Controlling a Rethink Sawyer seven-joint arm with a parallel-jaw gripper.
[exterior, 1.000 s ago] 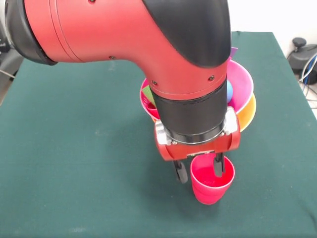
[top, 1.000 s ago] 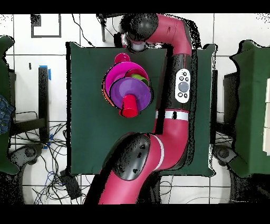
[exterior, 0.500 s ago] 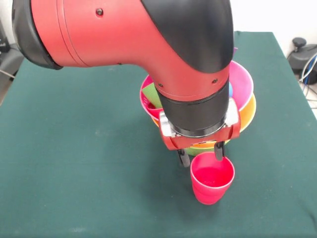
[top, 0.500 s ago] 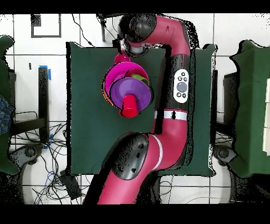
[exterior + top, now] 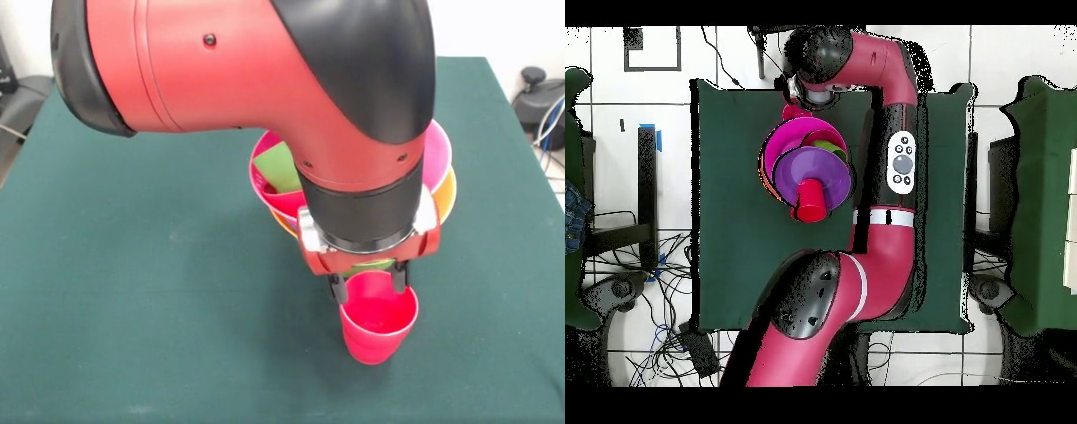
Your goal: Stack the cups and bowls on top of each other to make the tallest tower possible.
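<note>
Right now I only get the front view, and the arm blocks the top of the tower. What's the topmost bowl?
Observer: From overhead, a purple bowl sits inside the pink bowl and is the topmost bowl.
Operator: Anything on the purple one?
Observer: Yes. A red cup lies on it, at the side nearer the robot's base.
Operator: Any green up there?
Observer: A lime green sliver shows beside the purple rim, inside the pink bowl. I cannot tell what it belongs to.
</note>
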